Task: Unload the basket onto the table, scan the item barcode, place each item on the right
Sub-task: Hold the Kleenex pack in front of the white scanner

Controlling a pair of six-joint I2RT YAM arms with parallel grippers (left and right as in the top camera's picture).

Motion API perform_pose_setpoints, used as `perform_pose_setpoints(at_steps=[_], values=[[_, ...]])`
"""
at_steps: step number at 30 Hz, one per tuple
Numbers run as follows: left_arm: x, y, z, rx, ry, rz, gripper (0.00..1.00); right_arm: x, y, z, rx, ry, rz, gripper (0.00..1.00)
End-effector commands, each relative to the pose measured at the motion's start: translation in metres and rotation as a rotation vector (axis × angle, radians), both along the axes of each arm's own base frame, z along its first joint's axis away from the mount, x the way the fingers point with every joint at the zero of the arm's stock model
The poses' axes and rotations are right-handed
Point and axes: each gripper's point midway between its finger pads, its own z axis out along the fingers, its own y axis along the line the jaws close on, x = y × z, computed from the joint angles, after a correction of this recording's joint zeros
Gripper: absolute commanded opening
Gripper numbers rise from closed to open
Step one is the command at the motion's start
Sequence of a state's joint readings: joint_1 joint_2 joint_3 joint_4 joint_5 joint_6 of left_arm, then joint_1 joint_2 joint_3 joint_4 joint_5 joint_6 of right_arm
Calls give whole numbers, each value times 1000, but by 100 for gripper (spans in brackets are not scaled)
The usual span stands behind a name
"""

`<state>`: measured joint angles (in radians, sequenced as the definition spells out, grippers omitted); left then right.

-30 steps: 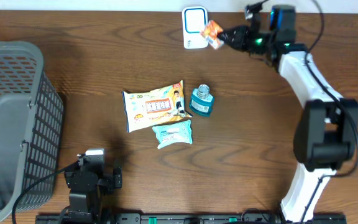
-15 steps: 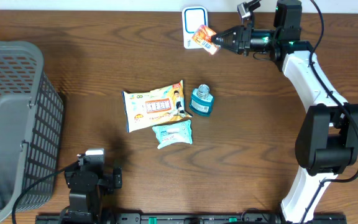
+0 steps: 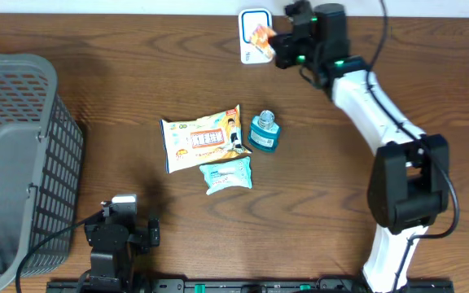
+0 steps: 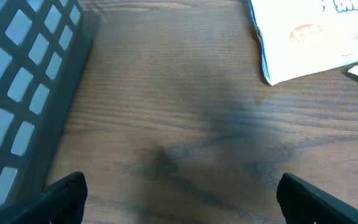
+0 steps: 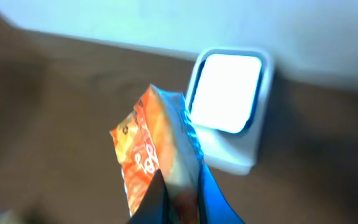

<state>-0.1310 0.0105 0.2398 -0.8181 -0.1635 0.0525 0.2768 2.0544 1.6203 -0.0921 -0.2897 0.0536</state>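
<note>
Right arm (image 3: 381, 122): base at the table's near edge, right of centre. The white forearm is extended diagonally to the far edge, near its middle. The wrist is turned so the right gripper (image 3: 275, 47) points left along that edge. Its jaws are pinched tight on one end of an orange packet (image 5: 151, 155).

Left arm (image 3: 111, 244): folded low at the near edge, left of centre. The left gripper (image 4: 182, 198) faces the far side, fingers (image 4: 64, 194) spread wide with nothing between them.
</note>
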Motion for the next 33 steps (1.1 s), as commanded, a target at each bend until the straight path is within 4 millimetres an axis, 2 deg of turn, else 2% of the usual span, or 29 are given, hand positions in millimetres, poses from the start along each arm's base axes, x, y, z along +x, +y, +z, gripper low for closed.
perform_pose_setpoints(at_steps=[1,4,9,14,25,29,33], values=[[-2,2,-3,10,11,5,98,21,-6,10,-303,-219,-99,1],[-2,2,-3,10,11,5,98,34,-7,13,-318,-293,-156,1],[-2,2,-3,9,11,4,98,55,-10,-4,-336,-370,-192,1],[-2,2,-3,9,11,4,98,65,-3,-10,-322,-446,-196,1],[-2,2,-3,9,11,4,98,92,14,-48,-320,-407,-186,1],[-2,2,-3,10,11,5,98,91,17,-50,-339,-396,-204,1],[-2,2,-3,9,11,4,98,93,3,-38,-396,-396,-321,1]])
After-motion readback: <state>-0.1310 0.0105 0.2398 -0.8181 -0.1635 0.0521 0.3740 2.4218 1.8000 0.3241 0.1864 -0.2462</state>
